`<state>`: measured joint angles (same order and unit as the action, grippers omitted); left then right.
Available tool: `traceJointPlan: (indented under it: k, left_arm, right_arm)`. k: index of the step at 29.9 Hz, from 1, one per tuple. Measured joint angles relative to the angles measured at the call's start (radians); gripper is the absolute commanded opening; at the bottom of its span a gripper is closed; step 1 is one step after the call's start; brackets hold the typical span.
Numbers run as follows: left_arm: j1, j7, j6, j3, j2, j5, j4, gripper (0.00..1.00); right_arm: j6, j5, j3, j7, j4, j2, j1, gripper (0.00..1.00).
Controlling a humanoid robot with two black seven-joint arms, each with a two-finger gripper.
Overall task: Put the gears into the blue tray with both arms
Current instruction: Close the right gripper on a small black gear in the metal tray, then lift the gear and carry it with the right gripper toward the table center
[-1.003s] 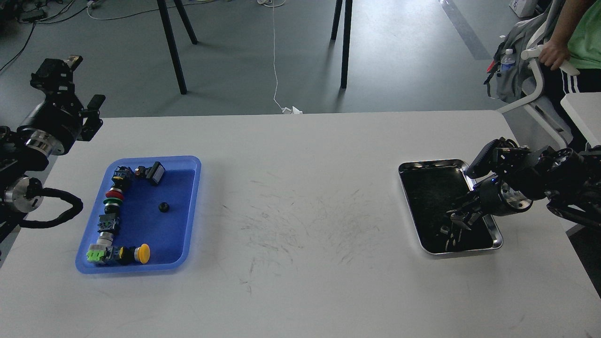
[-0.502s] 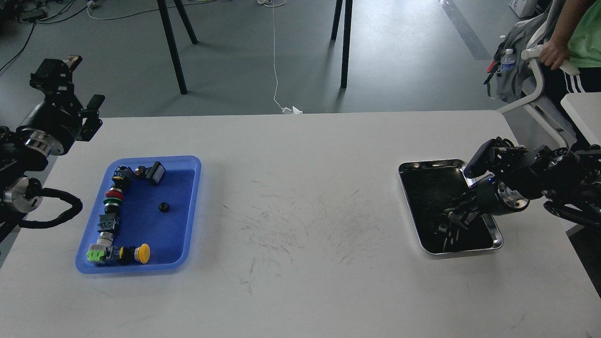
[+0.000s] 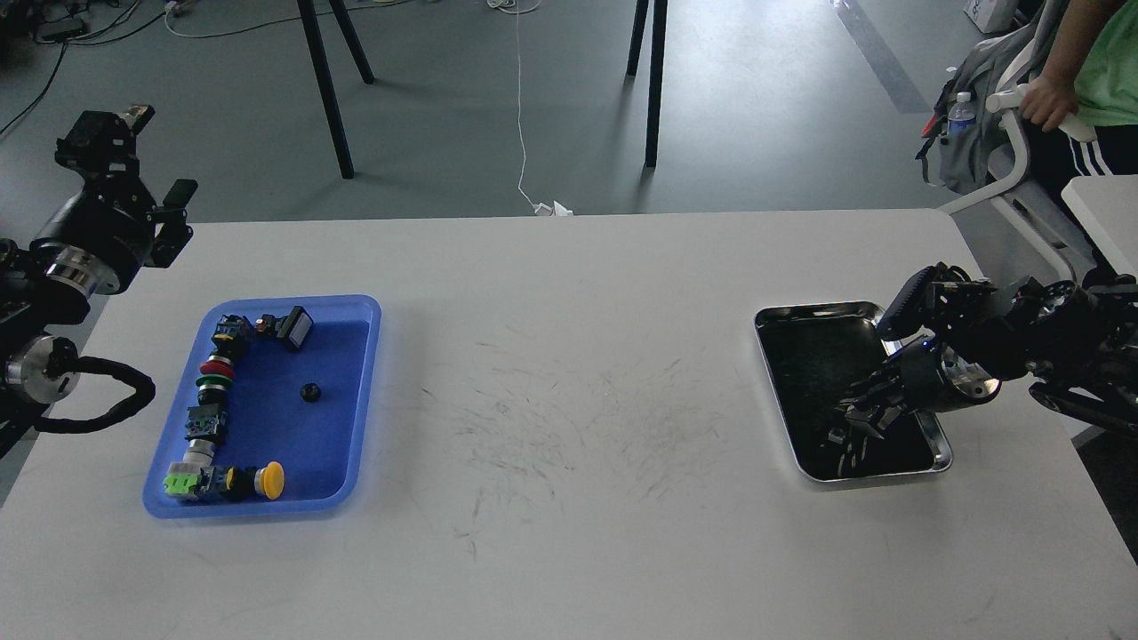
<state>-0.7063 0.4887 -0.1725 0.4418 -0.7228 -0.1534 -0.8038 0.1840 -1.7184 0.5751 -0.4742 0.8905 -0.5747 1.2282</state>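
The blue tray (image 3: 360, 391) lies on the left of the white table. One small black gear (image 3: 309, 392) rests on its floor, right of a column of coloured push-button switches (image 3: 212, 382). My left gripper (image 3: 151, 191) is raised beyond the table's far left corner, well behind the tray, its fingers dark and spread wide apart. My right gripper (image 3: 862, 413) hangs over the near right part of the steel tray (image 3: 818, 313), its black fingers merging with the dark bottom. Whether it holds a gear cannot be told.
Black stand legs (image 3: 324, 84) rise from the floor behind the table. A person (image 3: 1089, 80) and a white chair with a backpack are at the far right. A second white table edge (image 3: 1102, 209) shows at the right.
My right gripper has stayed almost in place over the steel tray. The left arm and the blue tray's contents are unchanged.
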Motion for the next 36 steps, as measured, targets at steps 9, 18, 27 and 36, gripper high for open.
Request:
traceJointPlan:
  k: [9,18,27,36]
  left_arm:
    - [0.002,0.000,0.001,0.000,0.000,0.000,0.000,0.98]
    - [0.002,0.000,0.001,0.000,-0.002,-0.001,0.000,0.99]
    - [0.009,0.000,0.001,0.000,-0.013,-0.002,-0.004,0.98]
    - [0.011,0.000,0.001,0.000,-0.040,-0.001,-0.013,0.98]
  right_arm:
    - [0.000,-0.001,-0.004,-0.002,0.003,0.001,0.010,0.01]
    - [-0.008,0.000,-0.084,-0.001,0.001,0.012,0.052,0.01]
    - [-0.080,0.003,-0.248,0.007,-0.067,0.140,0.044,0.01]
    - [-0.292,0.035,-0.404,0.013,-0.163,0.362,-0.024,0.01]
